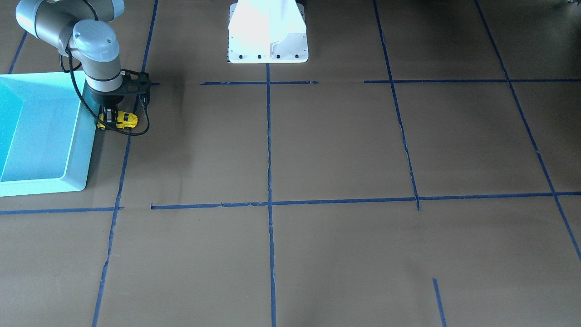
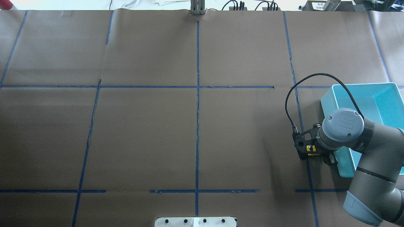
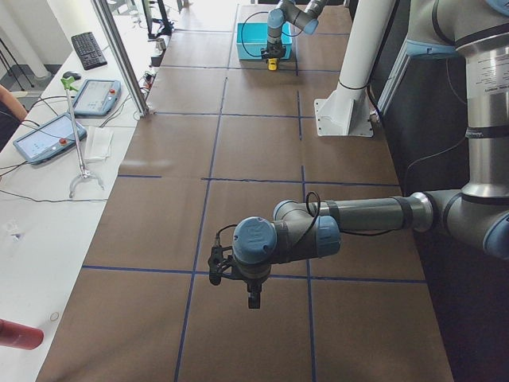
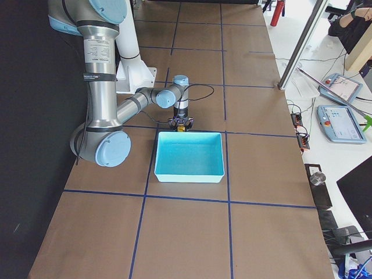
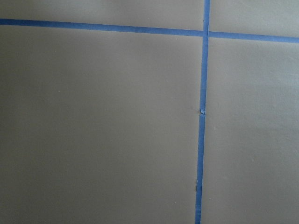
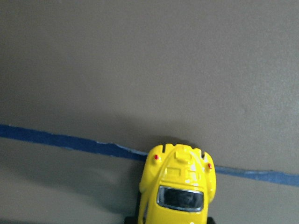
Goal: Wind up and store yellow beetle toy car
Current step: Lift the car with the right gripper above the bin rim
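Toy car (image 1: 119,121) on table (image 1: 317,145); just beside bin (image 1: 79,150)

The toy car (image 6: 180,191) wears smooth, glossy yellow paint; the surface (image 1: 345,145) is matt brown paper, faintly creased; the blue tape (image 1: 268,150) on it looks thin and ragged-edged; the bin (image 4: 189,174) is smooth turquoise plastic with a slight sheen.

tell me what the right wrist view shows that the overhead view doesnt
Only the right wrist view: the yellow beetle toy car close up, with its rounded end, two tiny red lights and dark window. Only the overhead: the turquoise bin and the right arm covering most of the car. Both: the car on brown paper, by blue tape.
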Controlling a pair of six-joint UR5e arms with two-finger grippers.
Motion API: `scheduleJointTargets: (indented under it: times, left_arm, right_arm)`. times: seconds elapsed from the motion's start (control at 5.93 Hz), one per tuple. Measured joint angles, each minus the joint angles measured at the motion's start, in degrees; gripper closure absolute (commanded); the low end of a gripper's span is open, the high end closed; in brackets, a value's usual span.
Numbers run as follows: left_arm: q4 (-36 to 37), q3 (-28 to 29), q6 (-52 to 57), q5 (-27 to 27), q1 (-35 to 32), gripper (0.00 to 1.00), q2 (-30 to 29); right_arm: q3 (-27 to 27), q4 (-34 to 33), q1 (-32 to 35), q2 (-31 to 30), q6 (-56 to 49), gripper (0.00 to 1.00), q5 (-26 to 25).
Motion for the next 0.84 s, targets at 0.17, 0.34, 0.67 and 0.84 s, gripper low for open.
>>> scheduleJointTargets:
  times: [0.17, 0.34, 0.67, 0.84]
  left_arm:
    - [-0.03, 0.02, 0.02, 0.00, 0.00, 0.00, 0.00]
    - [-0.07, 0.07, 0.02, 0.00, 0.00, 0.00, 0.00]
    - [-0.07, 0.03, -0.04, 0.00, 0.00, 0.00, -0.01]
    - [-0.05, -0.05, -0.06, 0.00, 0.00, 0.00, -0.01]
  right_arm:
    - [0.10, -0.04, 0.00, 0.00, -0.05, 0.81, 0.22]
    - [0.31, -0.14, 0.15, 0.03, -0.16, 0.79, 0.69]
    - [2.08, -3.38, 1.89, 2.01, -0.54, 0.79, 2.31]
    - [3.86, -10.48, 3.26, 6.56, -0.74, 0.79, 2.90]
